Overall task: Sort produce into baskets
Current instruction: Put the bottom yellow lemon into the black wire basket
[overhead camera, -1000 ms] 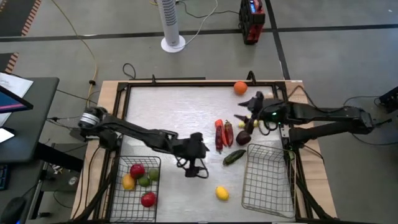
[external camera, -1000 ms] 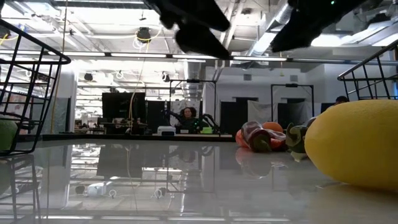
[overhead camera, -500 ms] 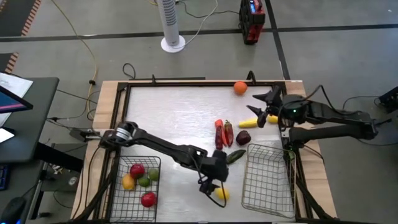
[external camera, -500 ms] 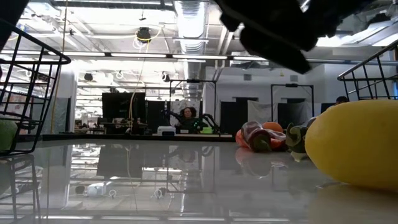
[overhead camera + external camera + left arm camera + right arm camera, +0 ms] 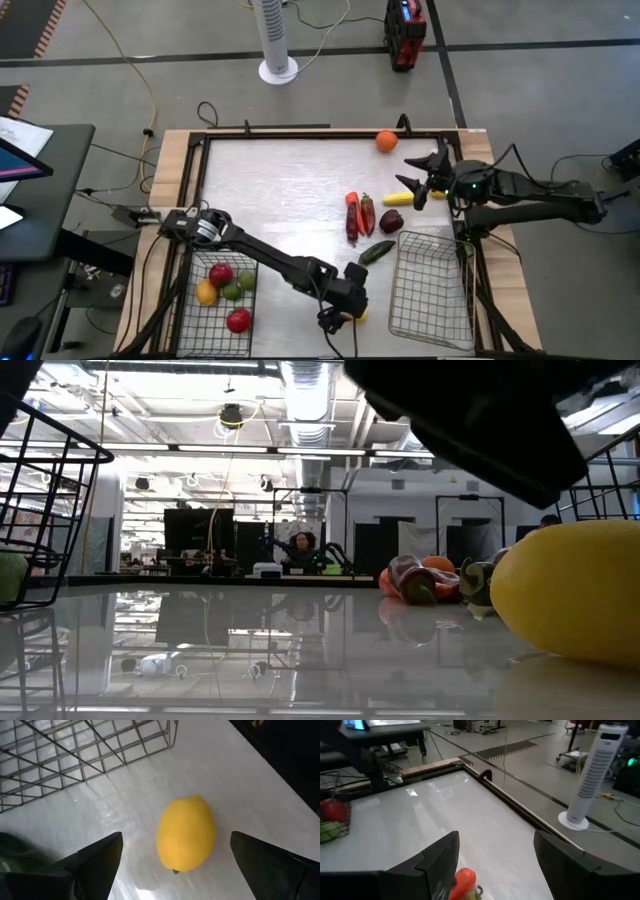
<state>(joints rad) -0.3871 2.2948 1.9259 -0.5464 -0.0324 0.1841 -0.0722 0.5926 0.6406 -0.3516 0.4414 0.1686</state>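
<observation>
Pale glossy surface (image 5: 290, 190) carries both wire baskets (image 5: 432, 290), loose produce between. Left end effector (image 5: 337, 318) hovers over lemon (image 5: 186, 833), fingers apart straddling it, likely for pickup. Right end effector (image 5: 425, 176) waits open above corn (image 5: 398, 197) near far edge.

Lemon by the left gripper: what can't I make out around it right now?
- High view: the lemon is mostly covered by the left gripper.
- Low view: the lemon is cut off by the picture edge; a dark arm blocks the space above it.
- Left wrist view: the lemon's underside is hidden.
</observation>
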